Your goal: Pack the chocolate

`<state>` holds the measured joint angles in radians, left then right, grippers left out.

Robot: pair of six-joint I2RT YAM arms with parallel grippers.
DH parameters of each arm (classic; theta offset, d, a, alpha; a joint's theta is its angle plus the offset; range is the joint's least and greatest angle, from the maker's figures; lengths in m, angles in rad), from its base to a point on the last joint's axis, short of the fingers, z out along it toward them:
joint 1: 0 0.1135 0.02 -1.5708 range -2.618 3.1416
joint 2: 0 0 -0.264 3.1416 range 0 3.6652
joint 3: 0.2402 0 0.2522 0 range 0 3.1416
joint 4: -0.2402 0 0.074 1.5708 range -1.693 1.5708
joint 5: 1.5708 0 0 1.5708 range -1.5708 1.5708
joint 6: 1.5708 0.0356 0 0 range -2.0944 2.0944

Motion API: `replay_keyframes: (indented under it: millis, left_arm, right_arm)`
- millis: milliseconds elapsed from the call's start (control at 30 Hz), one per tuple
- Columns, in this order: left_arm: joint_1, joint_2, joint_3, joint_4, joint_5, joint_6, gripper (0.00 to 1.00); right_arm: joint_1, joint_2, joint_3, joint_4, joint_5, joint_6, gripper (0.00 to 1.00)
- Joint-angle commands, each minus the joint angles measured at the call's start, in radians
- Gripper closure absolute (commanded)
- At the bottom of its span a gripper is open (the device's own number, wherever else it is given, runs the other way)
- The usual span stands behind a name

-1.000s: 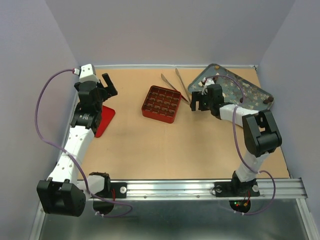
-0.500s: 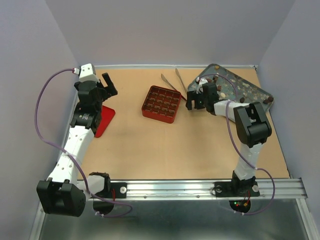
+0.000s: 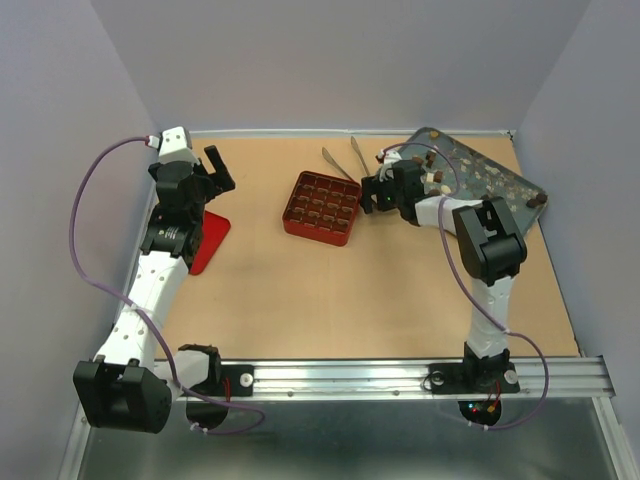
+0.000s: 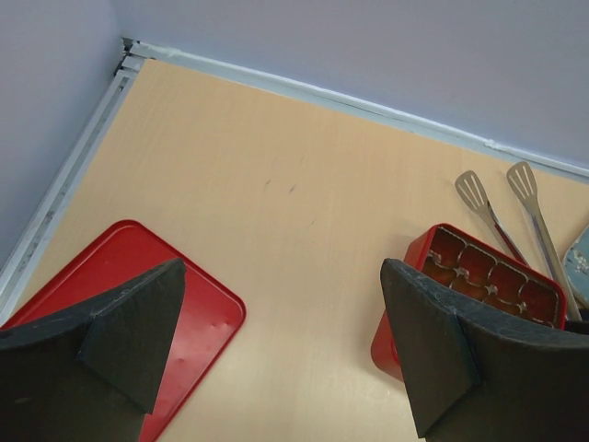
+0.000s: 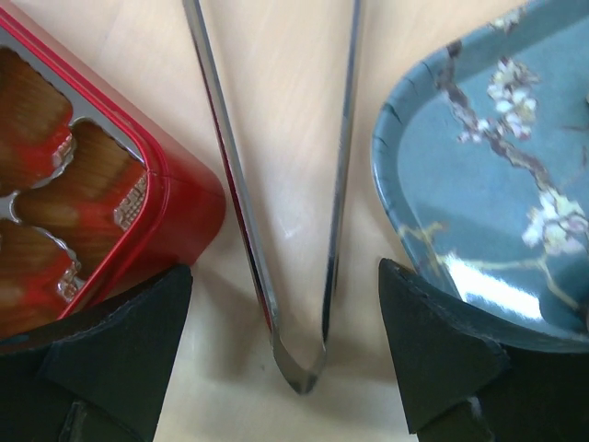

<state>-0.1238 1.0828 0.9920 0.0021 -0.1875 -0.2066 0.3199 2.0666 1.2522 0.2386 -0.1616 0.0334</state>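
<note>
From above, the right gripper (image 3: pixel 372 195) had left its place over the tray's (image 3: pixel 500 178) near edge of a second before and had come left to hang over the hinged end of the tongs (image 3: pixel 350 165), between the tray and the box (image 3: pixel 322 208). Its elbow had swung left with it. The left gripper (image 3: pixel 222 172) had not moved and stood raised at the far left above the red lid (image 3: pixel 212 240), well apart from everything else on the table (image 3: pixel 330 290). The chocolate (image 3: pixel 538 200) lay scattered as small pieces on the tray, and the right arm hid part of the tray. In the left wrist view, the left gripper (image 4: pixel 281 313) stood with its jaws spread wide and nothing between them. The lid (image 4: pixel 120 258) lay under the left pad, the box (image 4: pixel 488 276) was near the right pad, and the tongs' (image 4: pixel 502 216) flat tips lay beyond it. In the right wrist view, the right gripper (image 5: pixel 283 304) had its jaws released and straddled the tongs' (image 5: pixel 299 378) joined end without touching it. The box (image 5: pixel 83 184) lay just left of the tongs, its cells brown, and I could not tell whether they were filled. The tray's (image 5: pixel 433 249) rim lay just right, with no chocolate on the part in sight.
</note>
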Motion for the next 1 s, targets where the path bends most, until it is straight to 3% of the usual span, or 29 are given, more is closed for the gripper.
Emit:
replay_keyframes:
  millis: [0,367,700,900,967]
  left_arm:
    - [-0.005,-0.017,0.056,0.032,-0.003,0.019,0.01]
    - [-0.004,-0.014,0.057,0.033,0.008,0.018,0.01]
    - [-0.004,-0.018,0.056,0.033,0.014,0.015,0.01]
    - [-0.004,-0.02,0.051,0.033,0.017,0.013,0.01]
    - [-0.004,-0.021,0.051,0.035,0.019,0.012,0.01]
  right_arm:
    - [0.03,0.029,0.056,0.06,0.027,-0.024,0.13]
    - [0.05,0.101,0.156,0.034,0.076,-0.076,0.16]
    - [0.05,0.109,0.17,0.008,0.074,-0.079,0.46]
    - [0.051,0.069,0.148,0.005,0.043,-0.067,0.51]
    - [0.053,0.029,0.125,-0.001,0.046,-0.053,0.56]
